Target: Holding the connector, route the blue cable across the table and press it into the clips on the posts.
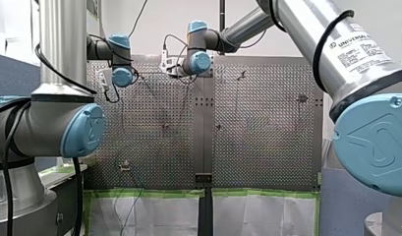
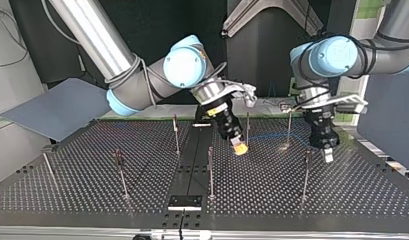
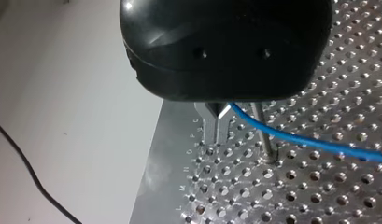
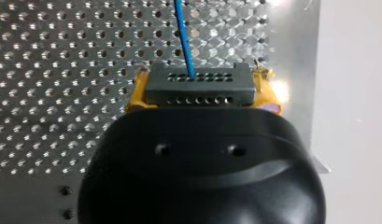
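Note:
In the right wrist view my right gripper (image 4: 200, 91) is shut on a dark grey connector (image 4: 198, 84), held between its yellow pads (image 4: 135, 95). The blue cable (image 4: 183, 32) leaves the connector and runs away over the perforated table. In the left wrist view my left gripper (image 3: 216, 119) has its metal fingers shut on the blue cable (image 3: 310, 142), right beside a thin post (image 3: 264, 133). In the top view my right gripper (image 2: 239, 147) hangs near the table's middle and my left gripper (image 2: 328, 154) is further right. The cable (image 2: 272, 135) stretches between them.
Several thin posts stand on the table, among them one (image 2: 210, 170) near the middle, one (image 2: 121, 172) at the top view's left and one (image 2: 306, 175) below my left gripper. A black plate (image 2: 185, 201) lies at the near edge. A grey panel (image 2: 52, 107) leans at the far left.

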Robot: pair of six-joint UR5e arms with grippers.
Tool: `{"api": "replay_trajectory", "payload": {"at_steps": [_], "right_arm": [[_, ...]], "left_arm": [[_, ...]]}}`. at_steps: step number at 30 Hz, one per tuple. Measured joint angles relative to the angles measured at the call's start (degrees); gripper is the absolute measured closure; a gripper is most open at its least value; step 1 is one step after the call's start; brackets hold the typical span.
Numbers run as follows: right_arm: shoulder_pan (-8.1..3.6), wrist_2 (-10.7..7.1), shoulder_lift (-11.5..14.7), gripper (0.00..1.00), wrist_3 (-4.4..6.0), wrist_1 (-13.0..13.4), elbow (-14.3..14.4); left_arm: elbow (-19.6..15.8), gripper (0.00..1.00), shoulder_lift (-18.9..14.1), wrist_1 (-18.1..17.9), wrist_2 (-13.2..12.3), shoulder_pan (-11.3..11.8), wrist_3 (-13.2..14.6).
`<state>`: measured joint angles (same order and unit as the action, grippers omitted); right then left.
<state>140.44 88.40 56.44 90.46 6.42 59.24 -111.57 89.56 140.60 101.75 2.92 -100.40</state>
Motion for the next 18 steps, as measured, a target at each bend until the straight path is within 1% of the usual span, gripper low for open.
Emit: {"api": "replay_trajectory", "payload": {"at_steps": [4,10,14,18], "right_arm": [[0.03,-0.01,-0.08,1.0,0.0,-0.05,-1.03],[-0.02,0.09,-0.27,1.0,0.0,-0.17,-1.72],[-0.04,0.27,-0.76,1.0,0.0,-0.37,-1.77],[-0.04,0.47,-1.21,1.0,0.0,-0.42,-1.79]], "left_arm": [[0.12,1.0,0.26,-0.55,-1.24,1.11,-0.68],[0.52,1.0,1.94,-0.76,-2.27,2.67,-0.91],[0.87,1.0,2.47,-1.61,-3.83,3.63,-1.18],[1.44,1.0,2.56,-2.92,-5.7,4.73,-2.43]]}}
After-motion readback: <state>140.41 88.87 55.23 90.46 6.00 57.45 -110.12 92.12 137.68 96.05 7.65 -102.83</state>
